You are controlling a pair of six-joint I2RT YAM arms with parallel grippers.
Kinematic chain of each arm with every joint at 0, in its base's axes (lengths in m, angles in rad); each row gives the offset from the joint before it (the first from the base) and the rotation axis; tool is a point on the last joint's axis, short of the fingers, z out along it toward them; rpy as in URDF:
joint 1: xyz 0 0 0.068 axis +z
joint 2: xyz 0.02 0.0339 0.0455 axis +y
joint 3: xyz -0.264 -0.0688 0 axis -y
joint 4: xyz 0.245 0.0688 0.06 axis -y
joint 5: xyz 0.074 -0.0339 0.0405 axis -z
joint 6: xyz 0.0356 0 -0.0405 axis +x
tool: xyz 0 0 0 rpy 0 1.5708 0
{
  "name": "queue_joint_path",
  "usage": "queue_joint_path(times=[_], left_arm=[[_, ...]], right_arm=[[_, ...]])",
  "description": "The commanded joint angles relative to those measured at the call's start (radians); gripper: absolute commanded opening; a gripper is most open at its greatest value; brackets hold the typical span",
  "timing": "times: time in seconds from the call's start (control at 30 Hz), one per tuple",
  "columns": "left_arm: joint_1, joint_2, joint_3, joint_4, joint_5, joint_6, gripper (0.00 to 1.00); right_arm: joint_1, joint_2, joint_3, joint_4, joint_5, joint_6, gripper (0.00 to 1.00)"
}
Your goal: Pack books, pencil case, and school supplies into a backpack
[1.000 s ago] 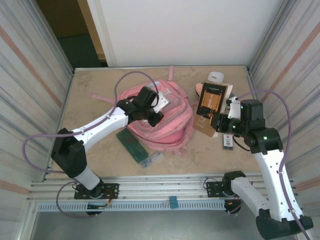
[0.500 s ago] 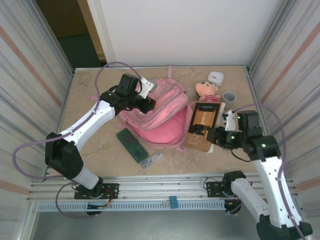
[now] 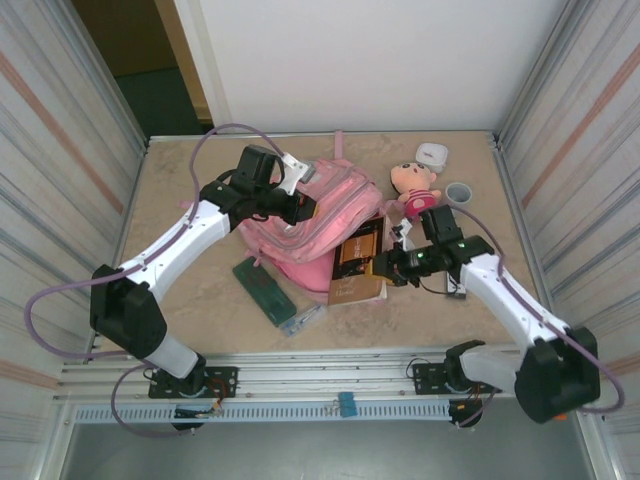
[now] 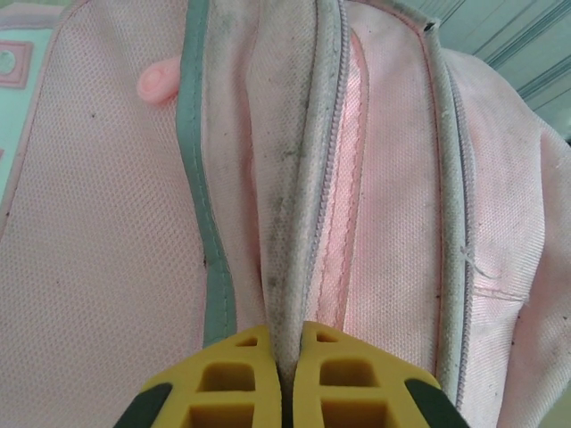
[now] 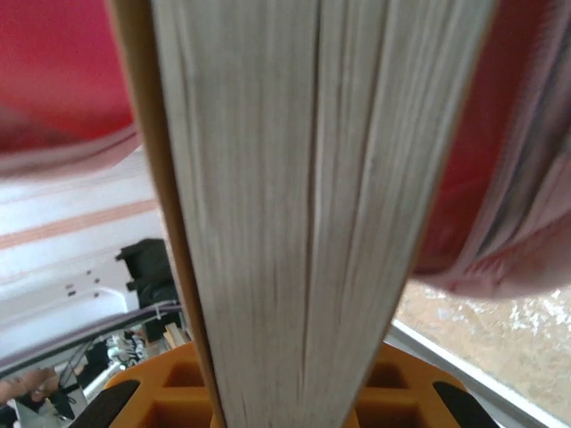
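Gripping the brown book (image 3: 357, 265) by its right edge, the right tool (image 3: 388, 266) holds it tilted at the open mouth of the pink backpack (image 3: 325, 200), which lies mid-counter (image 3: 180, 190). The bag sits to the left of that tool. The book's leading end points into the opening, so the right arm looks best placed to slide it in. The left tool (image 3: 292, 207), pressed together on the zipper-trimmed flap (image 4: 287, 223), lifts the bag's upper lip. From the right wrist, pale page edges (image 5: 294, 178) run forward between orange fingers, with pink fabric on both sides. The overhead camera cannot show this. The green pencil case (image 3: 263, 290) and clear pen (image 3: 303, 320) lie just beside the bag, unpacked.
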Motion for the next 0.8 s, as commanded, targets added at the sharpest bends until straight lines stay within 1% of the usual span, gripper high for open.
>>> queue_joint_path(times=[0.0, 0.03, 0.1, 0.13, 0.2, 0.23, 0.27, 0.4, 0.47, 0.53, 0.6, 0.67, 0.73, 0.77], left_arm=[[0.001, -0.025, 0.061, 0.113, 0.065, -0.009, 0.0], [0.001, -0.028, 0.056, 0.111, 0.06, -0.009, 0.0], [0.002, -0.034, 0.043, 0.112, 0.05, -0.009, 0.0], [0.001, -0.035, 0.036, 0.112, 0.047, -0.008, 0.0], [0.001, -0.038, 0.025, 0.111, 0.037, -0.009, 0.0], [0.002, -0.038, 0.02, 0.111, 0.034, -0.011, 0.0], [0.002, -0.039, 0.016, 0.112, 0.029, -0.012, 0.0], [0.002, -0.039, -0.003, 0.124, 0.011, -0.027, 0.0], [0.001, -0.037, -0.009, 0.137, 0.007, -0.04, 0.0], [0.002, -0.033, -0.015, 0.15, 0.006, -0.053, 0.0], [0.002, -0.031, -0.021, 0.163, 0.006, -0.067, 0.0], [0.001, -0.029, -0.026, 0.176, 0.009, -0.079, 0.0], [0.002, -0.028, -0.028, 0.189, 0.011, -0.095, 0.0], [0.001, -0.028, -0.029, 0.195, 0.012, -0.105, 0.0]], right_arm=[[-0.024, 0.097, 0.034, 0.071, -0.012, -0.026, 0.0], [-0.037, 0.132, 0.044, 0.06, 0.006, -0.039, 0.0], [-0.055, 0.188, 0.075, 0.003, 0.092, -0.075, 0.11], [-0.06, 0.209, 0.097, -0.036, 0.153, -0.099, 0.18], [-0.066, 0.236, 0.141, -0.12, 0.267, -0.134, 0.38], [-0.068, 0.239, 0.16, -0.156, 0.311, -0.145, 0.46], [-0.071, 0.232, 0.178, -0.187, 0.35, -0.148, 0.5], [-0.073, 0.131, 0.211, -0.282, 0.461, -0.126, 0.57], [-0.068, 0.044, 0.206, -0.318, 0.504, -0.075, 0.59], [-0.048, -0.046, 0.169, -0.309, 0.52, 0.001, 0.6], [-0.014, -0.142, 0.105, -0.254, 0.517, 0.114, 0.61], [0.034, -0.255, 0.019, -0.15, 0.524, 0.247, 0.63], [0.083, -0.367, -0.091, -0.026, 0.556, 0.402, 0.66], [0.103, -0.412, -0.138, 0.021, 0.583, 0.472, 0.69]])
